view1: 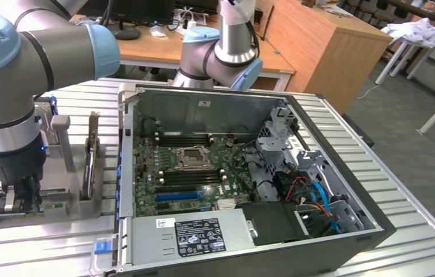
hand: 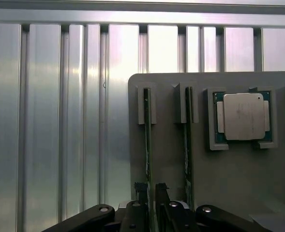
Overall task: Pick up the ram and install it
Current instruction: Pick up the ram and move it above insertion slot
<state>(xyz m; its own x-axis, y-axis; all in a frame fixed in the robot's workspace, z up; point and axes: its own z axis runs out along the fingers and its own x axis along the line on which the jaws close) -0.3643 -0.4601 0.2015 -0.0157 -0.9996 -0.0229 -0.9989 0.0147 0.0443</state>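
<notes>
Where the grey holder (hand: pixel 239 183) ends beside the ribbed table (hand: pixel 45 121), my pincer (hand: pixel 151 189) pinches the ram (hand: pixel 146 135), which stands edgewise in its slot.

Bright light fell on the ribbed metal table (hand: pixel 45 121) beyond the fingers (hand: pixel 141 193). Its strips shone white with glare, most of all far ahead of the fingers. The gray holder (hand: pixel 171 159) just ahead of the fingers looked dull and even, with thin dark shadows in its slots. The ram (hand: pixel 146 145) between the fingers showed as a dark line. The fingers themselves were black and in shade. In the exterior view the room was evenly lit, and the inside of the computer case (view1: pixel 201 109) was dimmer than the shiny table around it.
</notes>
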